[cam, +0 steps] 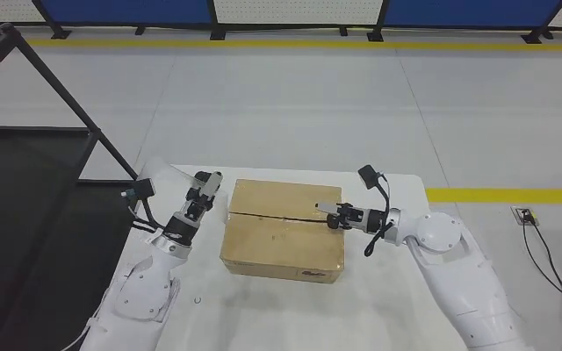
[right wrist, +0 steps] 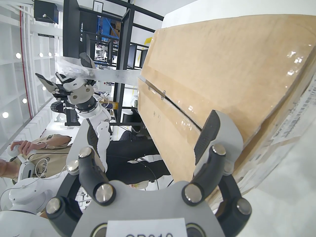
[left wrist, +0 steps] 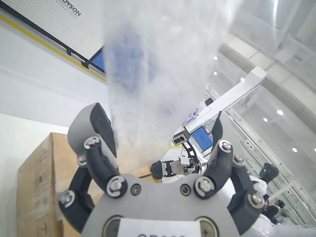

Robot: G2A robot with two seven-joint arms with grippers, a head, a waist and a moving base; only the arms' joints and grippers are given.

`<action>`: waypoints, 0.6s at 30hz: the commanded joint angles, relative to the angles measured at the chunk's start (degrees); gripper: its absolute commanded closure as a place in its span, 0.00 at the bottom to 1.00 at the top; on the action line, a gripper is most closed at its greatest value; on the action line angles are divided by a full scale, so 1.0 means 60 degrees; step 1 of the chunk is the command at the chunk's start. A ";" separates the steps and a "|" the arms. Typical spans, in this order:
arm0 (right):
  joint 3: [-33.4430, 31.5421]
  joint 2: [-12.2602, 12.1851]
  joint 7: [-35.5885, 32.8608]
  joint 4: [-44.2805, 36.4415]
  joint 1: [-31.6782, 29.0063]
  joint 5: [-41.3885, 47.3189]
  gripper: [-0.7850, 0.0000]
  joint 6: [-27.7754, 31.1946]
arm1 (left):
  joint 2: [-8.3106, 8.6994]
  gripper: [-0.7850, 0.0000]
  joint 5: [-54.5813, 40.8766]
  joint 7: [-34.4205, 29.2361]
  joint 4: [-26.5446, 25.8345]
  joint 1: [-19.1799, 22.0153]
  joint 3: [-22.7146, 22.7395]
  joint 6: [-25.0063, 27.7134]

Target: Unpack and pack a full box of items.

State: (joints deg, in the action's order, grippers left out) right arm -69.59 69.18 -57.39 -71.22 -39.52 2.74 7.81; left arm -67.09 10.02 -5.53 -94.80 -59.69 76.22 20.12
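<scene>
On the table sits a shut brown box. Left gripper and right gripper gape; clear film crosses the left.

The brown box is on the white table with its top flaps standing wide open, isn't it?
Not quite. The box is on the white table, but its top flaps lie shut, meeting along a seam. The top view shows it.

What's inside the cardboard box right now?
Nothing can be seen: the cardboard box has both top flaps shut, leaving just a thin dark seam. Its contents are covered.
</scene>
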 commanded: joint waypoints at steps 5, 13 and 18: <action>-0.0254 -0.0088 0.0162 -0.0208 -0.0286 0.0146 0.00 0.0202 | -0.0104 0.00 0.0829 -0.0520 -0.0200 0.0434 -0.0726 -0.0805; -0.1176 -0.0317 0.0447 -0.0854 -0.1200 0.0533 0.00 0.0759 | -0.0303 0.00 0.1288 -0.1034 0.0274 0.1146 -0.1696 -0.1343; -0.2012 -0.0511 0.0572 -0.1559 -0.2187 0.0770 0.00 0.1122 | -0.0481 0.00 0.1374 -0.1247 0.0819 0.1725 -0.2324 -0.1659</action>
State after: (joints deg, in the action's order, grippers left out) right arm -80.47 66.34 -54.20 -79.60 -51.17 6.91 13.98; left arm -69.75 18.14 -12.92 -90.54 -50.03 63.10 10.39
